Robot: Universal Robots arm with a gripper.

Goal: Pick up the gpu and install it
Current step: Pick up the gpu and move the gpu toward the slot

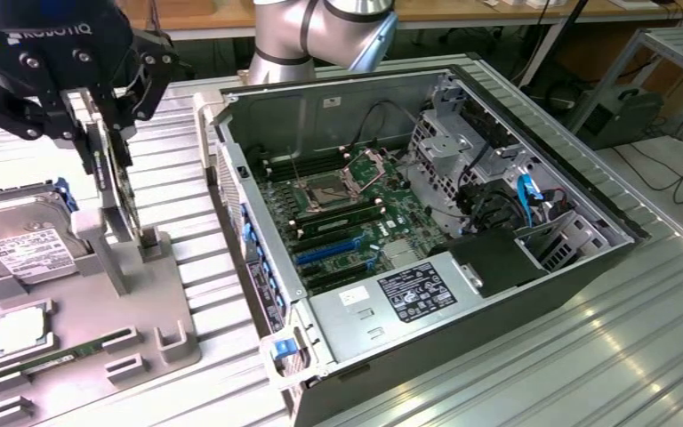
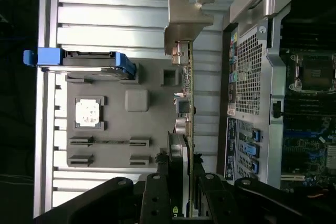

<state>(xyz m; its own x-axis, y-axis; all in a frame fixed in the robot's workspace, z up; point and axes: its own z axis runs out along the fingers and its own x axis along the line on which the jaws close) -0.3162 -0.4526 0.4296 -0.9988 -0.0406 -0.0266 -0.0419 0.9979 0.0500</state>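
The gripper [image 2: 181, 184] pinches one end of the gpu [image 2: 188, 103]. The card stands on edge over the holder's [image 1: 81, 320] edge nearest the case [image 1: 306, 111]. Its long axis runs straight out from the fingers.

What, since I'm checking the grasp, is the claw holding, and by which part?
The gpu, pinched by the claw across its flat faces near the end opposite the silver bracket.

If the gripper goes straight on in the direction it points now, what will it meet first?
Most likely the gray holder tray below it. The gripper points down, shut on the gpu, over the tray; whether the card's lower edge and the tray's upright posts touch is unclear.
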